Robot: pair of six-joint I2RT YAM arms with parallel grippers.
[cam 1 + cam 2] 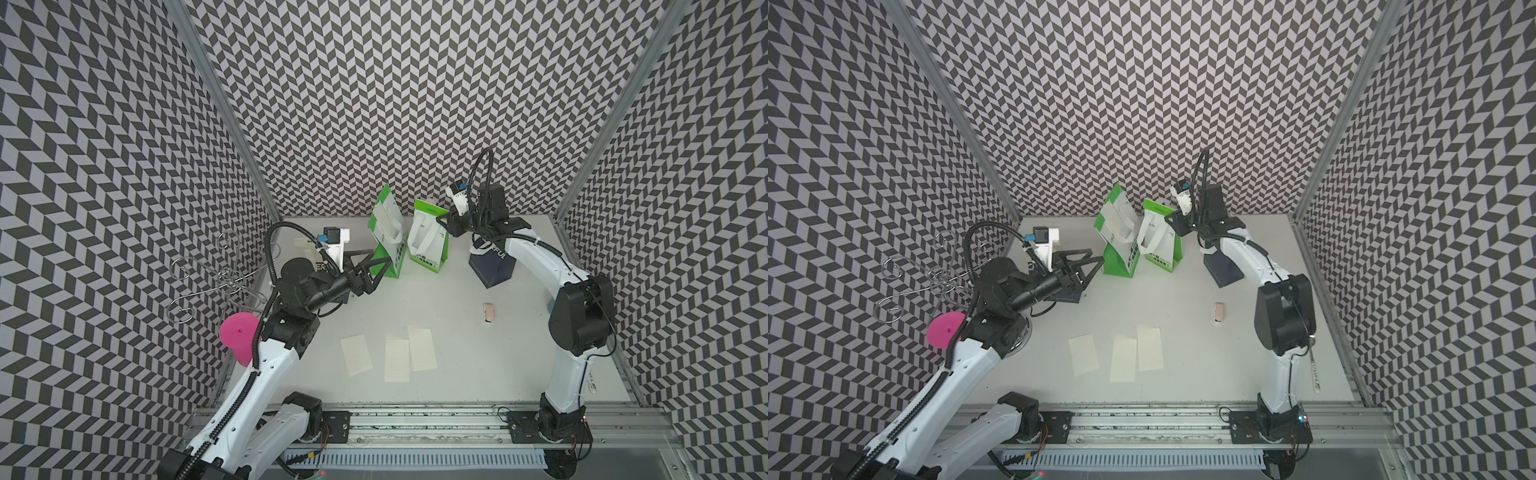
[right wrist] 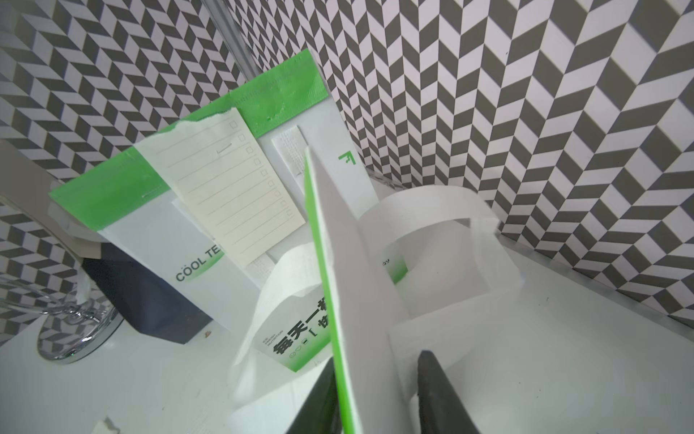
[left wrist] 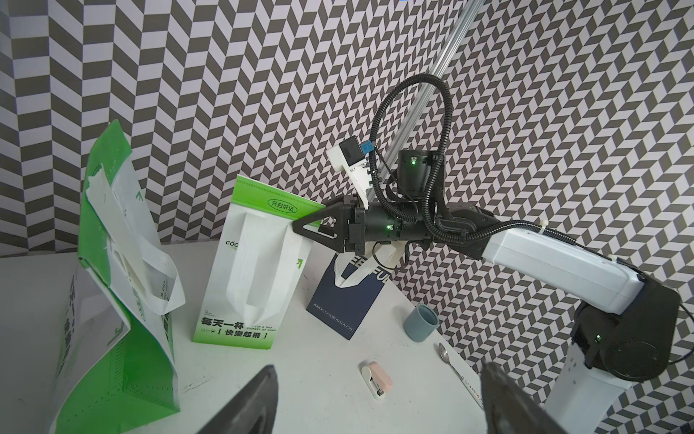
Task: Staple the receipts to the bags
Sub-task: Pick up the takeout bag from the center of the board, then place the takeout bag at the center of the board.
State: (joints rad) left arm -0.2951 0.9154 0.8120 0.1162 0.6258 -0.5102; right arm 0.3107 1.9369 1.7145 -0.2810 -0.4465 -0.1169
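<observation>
Three loose receipts lie up front in a top view, left gripper spread by the leaning green bag; from the left wrist, the right gripper meets the rim of the upright green bag; from the right wrist, its pinch is unclear and one stapled receipt shows, so that bag seems nearly in hand, next needing a loose receipt and the stapler.

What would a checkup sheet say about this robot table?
Surface: white table, no spills seen.
Job's things: left green bag, receipt stapled on; right green bag, none seen; navy bag; second navy bag half hidden; three loose receipts; stapler.
Clutter: cup, spoon, pink thing, wire stand.
Grippers: left gripper open, empty; right gripper closing on right green bag's top.
Cables: black hoses arch over both wrists.
Surroundings: chevron walls, metal rail in front.
</observation>
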